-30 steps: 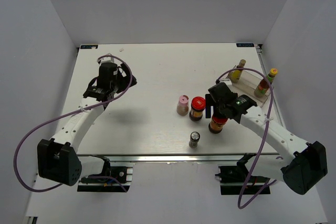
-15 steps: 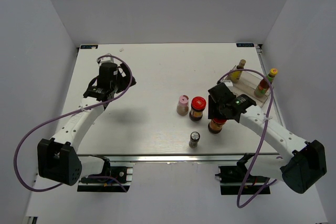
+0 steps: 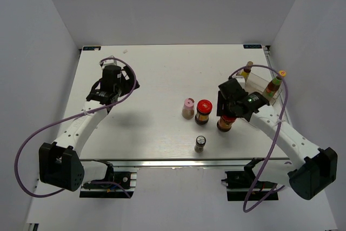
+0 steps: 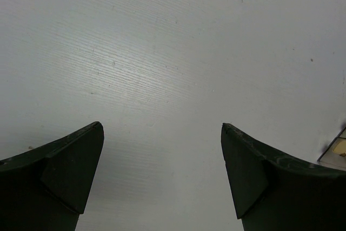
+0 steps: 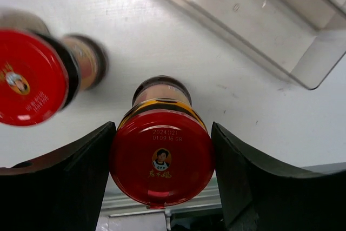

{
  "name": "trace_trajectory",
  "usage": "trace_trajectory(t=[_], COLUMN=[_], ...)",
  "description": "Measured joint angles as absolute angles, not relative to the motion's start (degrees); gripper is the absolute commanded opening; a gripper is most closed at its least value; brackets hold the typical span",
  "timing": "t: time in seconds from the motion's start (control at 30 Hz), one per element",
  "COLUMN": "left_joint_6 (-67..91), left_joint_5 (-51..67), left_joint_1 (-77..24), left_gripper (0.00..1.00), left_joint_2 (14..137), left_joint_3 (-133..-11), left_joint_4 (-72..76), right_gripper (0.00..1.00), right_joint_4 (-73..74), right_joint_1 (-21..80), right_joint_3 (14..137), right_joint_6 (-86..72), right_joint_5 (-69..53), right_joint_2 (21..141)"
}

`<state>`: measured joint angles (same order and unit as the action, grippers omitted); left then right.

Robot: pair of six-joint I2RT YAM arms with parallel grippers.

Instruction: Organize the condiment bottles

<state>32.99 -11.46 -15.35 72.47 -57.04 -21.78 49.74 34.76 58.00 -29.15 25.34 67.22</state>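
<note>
My right gripper (image 5: 162, 133) is shut on a red-lidded jar (image 5: 162, 158), one finger pressed against each side of the lid. From above, that jar (image 3: 225, 124) shows just below the right gripper (image 3: 229, 113). A second red-lidded jar (image 3: 203, 110) and a pink-capped shaker (image 3: 188, 107) stand to its left. Nearer the front edge stands a grey-capped dark shaker (image 3: 200, 144). Two slim bottles, one yellow-capped and one brown-capped, stand at the clear rack. My left gripper (image 3: 127, 82) is open over bare table at the far left, and the left wrist view shows nothing between its fingers (image 4: 73, 160).
The clear stepped plastic rack (image 3: 262, 86) sits at the back right, close behind the held jar, and its wall (image 5: 254, 20) shows in the right wrist view. The other red-lidded jar (image 5: 32, 77) is close on the held jar's left. White walls enclose the table.
My right gripper has closed from wide open onto the red-lidded jar and shifted with it slightly right and back toward the rack. The left arm has not moved.
</note>
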Motion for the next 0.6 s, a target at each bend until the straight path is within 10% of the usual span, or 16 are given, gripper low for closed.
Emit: trace_trajectory(t=[0.6], left_joint_6=[31.27], left_joint_5=[-11.20], left_joint_1=[-15.35], left_gripper=[0.98], left_joint_2=[73.10], left_joint_3=[-59.00], left_joint_4=[-17.28], right_gripper=[0.12], right_joint_4=[45.39], right_joint_1=[5.80], right_joint_3=[73.43], right_joint_6=[-18.48], right_joint_5=[22.48], right_joint_2=[70.11])
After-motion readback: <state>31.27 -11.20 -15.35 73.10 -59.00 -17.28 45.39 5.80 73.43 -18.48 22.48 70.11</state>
